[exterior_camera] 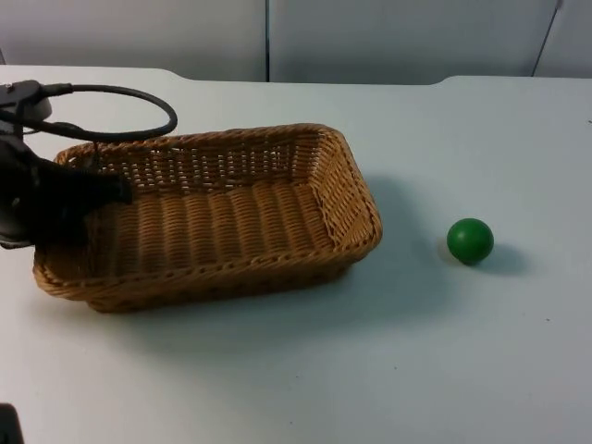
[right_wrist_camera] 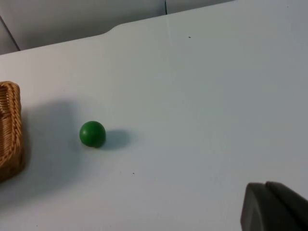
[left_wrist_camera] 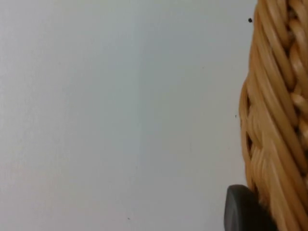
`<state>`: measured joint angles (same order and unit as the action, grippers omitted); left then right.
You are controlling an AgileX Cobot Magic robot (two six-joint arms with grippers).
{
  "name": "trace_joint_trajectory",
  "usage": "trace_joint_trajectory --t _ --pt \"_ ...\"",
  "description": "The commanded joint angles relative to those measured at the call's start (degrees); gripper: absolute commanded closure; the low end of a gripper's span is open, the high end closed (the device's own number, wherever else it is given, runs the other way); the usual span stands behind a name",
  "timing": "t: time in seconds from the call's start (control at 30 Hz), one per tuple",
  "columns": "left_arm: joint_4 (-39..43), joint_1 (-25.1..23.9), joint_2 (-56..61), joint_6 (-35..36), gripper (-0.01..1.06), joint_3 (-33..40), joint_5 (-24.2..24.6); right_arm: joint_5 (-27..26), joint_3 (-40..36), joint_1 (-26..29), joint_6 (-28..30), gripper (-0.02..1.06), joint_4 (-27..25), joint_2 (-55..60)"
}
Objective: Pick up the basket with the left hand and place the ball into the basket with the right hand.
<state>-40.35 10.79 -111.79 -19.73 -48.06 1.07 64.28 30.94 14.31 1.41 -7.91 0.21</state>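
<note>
In the top view a wicker basket [exterior_camera: 213, 217] is sitting left of centre on the white desk [exterior_camera: 370, 370], with a shadow spreading beneath it. The left gripper [exterior_camera: 97, 190] is reaching in from the left edge of the frame and is sitting at the basket's left end wall, with one black finger lying inside over the rim. The fingers are closing on that wall.

The left wrist view is giving what the overhead camera is not: the woven outer wall of the basket [left_wrist_camera: 279, 120] up close, with a dark fingertip [left_wrist_camera: 240, 209] pressing right beside the weave and bare desk [left_wrist_camera: 120, 120] beyond.

A green ball [exterior_camera: 470, 240] is resting on the desk at the right of the top view, well apart from the basket.

The right wrist view is showing the ball [right_wrist_camera: 92, 134] with the basket's end [right_wrist_camera: 10, 130] near it, and a black fingertip [right_wrist_camera: 269, 207] of the right gripper hanging well apart from the ball; its fingers are shut.
</note>
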Motion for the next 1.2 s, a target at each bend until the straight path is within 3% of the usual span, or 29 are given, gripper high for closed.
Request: trace_joint_trajectory --t 0.0,0.37,1.17 --pt "-1.93 0.18 -0.44 -0.66 1.05 0.17 -0.05 -0.23 -0.32 0.36 0.14 1.05 0.01 -0.21" --pt "-8.83 0.18 7.62 -0.66 1.05 0.17 1.69 -0.23 -0.32 0.36 0.14 1.05 0.01 -0.21" --pt "-11.45 0.18 15.96 6.74 1.05 5.70 1.99 -0.23 -0.32 0.36 0.14 1.05 0.01 -0.21"
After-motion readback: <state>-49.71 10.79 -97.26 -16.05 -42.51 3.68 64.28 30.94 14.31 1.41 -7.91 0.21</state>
